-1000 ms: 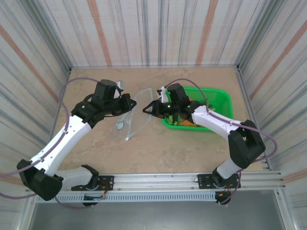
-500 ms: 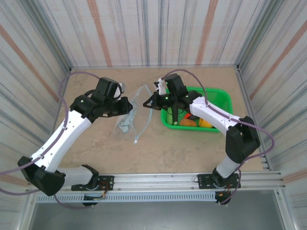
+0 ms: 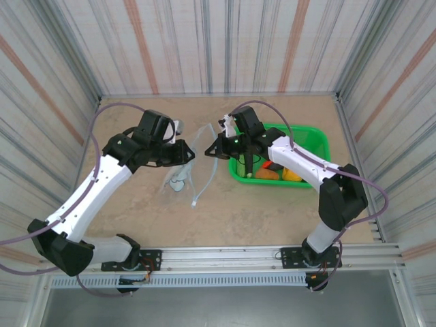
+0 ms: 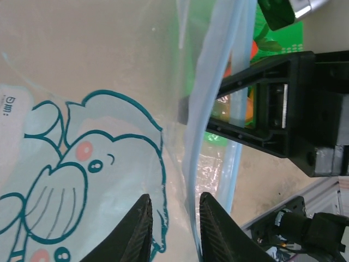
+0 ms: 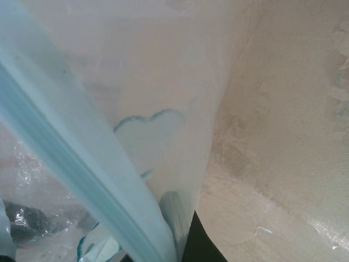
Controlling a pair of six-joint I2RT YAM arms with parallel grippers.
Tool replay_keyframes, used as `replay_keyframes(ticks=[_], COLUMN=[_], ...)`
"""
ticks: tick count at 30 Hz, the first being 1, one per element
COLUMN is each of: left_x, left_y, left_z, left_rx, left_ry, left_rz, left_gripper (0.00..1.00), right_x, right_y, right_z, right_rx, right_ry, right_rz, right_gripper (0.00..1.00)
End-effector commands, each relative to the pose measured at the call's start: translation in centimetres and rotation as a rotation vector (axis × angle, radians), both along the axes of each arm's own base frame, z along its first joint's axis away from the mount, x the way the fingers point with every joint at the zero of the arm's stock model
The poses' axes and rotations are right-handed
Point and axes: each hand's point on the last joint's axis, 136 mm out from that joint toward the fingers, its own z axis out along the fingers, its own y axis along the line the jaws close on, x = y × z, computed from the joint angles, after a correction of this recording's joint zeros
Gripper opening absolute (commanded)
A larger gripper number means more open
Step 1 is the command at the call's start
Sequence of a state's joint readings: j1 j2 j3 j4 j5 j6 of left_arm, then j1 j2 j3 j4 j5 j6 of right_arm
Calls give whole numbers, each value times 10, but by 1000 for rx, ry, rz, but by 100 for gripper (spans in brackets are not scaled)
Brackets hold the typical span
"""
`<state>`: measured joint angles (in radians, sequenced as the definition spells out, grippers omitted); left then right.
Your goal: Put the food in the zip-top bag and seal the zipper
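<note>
Tabletop (image 3: 225, 211) scene: the right (image 3: 213, 151) gripper looks clamped on the bag (image 3: 194, 163) beside the basket (image 3: 320, 146) and the left is closing on its edge, probably to spread its mouth for loading.

Zip-top bag (image 3: 193, 158) between both hands

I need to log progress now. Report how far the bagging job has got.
Done: nothing packed; the food sits in the green basket. In hand: the right gripper holds a side of the clear bag off the table and the left gripper is closing on its edge, apparently to spread its mouth; the zipper looks unsealed. Left: move the food into the bag, then seal the zipper.
</note>
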<state>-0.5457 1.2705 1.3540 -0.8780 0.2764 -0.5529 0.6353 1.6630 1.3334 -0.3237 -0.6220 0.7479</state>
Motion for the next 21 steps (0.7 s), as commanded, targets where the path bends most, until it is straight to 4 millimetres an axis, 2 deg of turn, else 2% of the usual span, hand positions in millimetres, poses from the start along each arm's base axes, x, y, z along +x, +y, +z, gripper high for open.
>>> replay_keyframes(ticks=[1,5,9,11,16,19,21], left_x=[-9,-10,-12,-11,-5,-6,-8], left_y=[-7,-8,-8,-5,30,45,50], left_z=[-3,1,4,5,11,21,27], left_rx=[-21,-17,-2,17,128,161,159], left_ry=[17,-2,-20,-31,-66,-97,-107], left_rz=[-40,-48,-64,-61,58,99,118], left_gripper=[23,18,3,0,0,0,0], right_x=[3,4,4,3,4,10,14], right_y=[2,1,1,0,-13,-35,-47], right_z=[4,2,0,-3,-16,-30,-36], right_rx=[-13,-18,-22,-31,-118,-304,-421], right_ry=[-12,-10,-8,-10,-40,-104,-146], right_rz=[-8,-15,-9,-2,24,16,12], right_gripper=[0,0,0,1,12,16,30])
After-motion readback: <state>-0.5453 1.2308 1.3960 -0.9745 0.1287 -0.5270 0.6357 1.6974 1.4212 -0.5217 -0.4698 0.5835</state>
